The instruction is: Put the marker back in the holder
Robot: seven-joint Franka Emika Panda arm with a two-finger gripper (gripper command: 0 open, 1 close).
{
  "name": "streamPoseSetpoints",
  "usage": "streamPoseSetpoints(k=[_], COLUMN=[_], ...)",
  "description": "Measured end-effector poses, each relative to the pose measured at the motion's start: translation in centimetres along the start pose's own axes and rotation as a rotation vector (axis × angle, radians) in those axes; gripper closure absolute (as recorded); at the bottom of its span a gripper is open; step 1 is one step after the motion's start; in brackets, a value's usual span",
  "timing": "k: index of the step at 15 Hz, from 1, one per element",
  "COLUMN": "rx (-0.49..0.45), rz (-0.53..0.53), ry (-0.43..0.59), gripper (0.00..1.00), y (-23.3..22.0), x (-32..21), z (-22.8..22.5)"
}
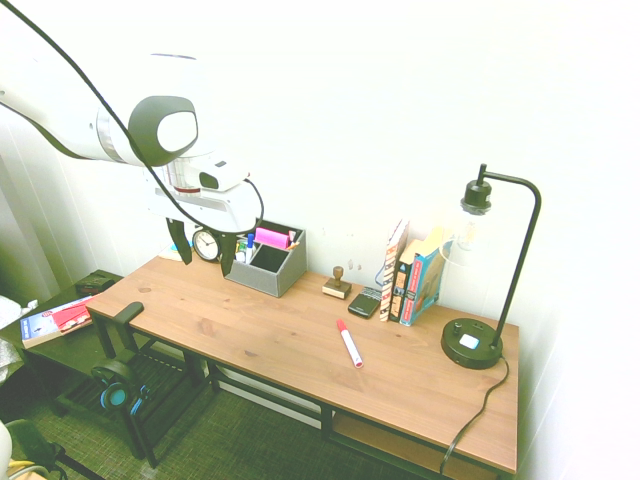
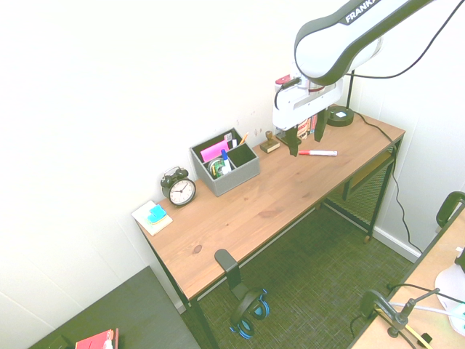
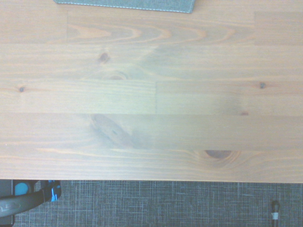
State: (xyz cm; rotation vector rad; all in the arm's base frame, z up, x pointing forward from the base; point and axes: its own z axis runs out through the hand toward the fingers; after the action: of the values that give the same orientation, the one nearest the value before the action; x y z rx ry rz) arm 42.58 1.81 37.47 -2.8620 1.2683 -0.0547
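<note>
One marker (image 1: 350, 344), red-capped, loose on the desk (image 1: 254, 330), below and well apart from our gripper (image 1: 206, 258), whose fingers stand wide, holding nothing. One grey holder (image 1: 286, 273), nearer the hand, receives no marker. We judge everything outstanding: reach, grasp, carry, insert.

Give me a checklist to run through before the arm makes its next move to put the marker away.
1. End effector open: ok, fingers apart.
2. End effector empty: ok, nothing between the fingers.
3. Marker free to grasp: ok, lying on the desk, nothing on top of it.
4. End effector lined up over the marker: not ok, the wrist view shows bare desk and no marker.
5. Room in the holder: ok, one compartment looks empty.
6. Marker's cap tight: cannot tell.
</note>
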Motion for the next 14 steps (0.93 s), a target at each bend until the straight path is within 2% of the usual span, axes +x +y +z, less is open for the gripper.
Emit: streamPoseSetpoints(k=[2, 3, 8, 12, 14], rx=[0.001, 0.014, 0.072, 0.053, 0.036], rz=[-0.02, -0.066, -0.36, -0.612, -0.676], ry=[-0.004, -0.011, 0.025, 0.05, 0.058], gripper=[0.0, 0.0, 0.0, 0.0, 0.0], y=[0.1, 0.4, 4.7, 6.7, 8.1], x=[0.1, 0.5, 7.0, 10.5, 12.3], z=[0.1, 0.0, 0.5, 4.3, 6.1])
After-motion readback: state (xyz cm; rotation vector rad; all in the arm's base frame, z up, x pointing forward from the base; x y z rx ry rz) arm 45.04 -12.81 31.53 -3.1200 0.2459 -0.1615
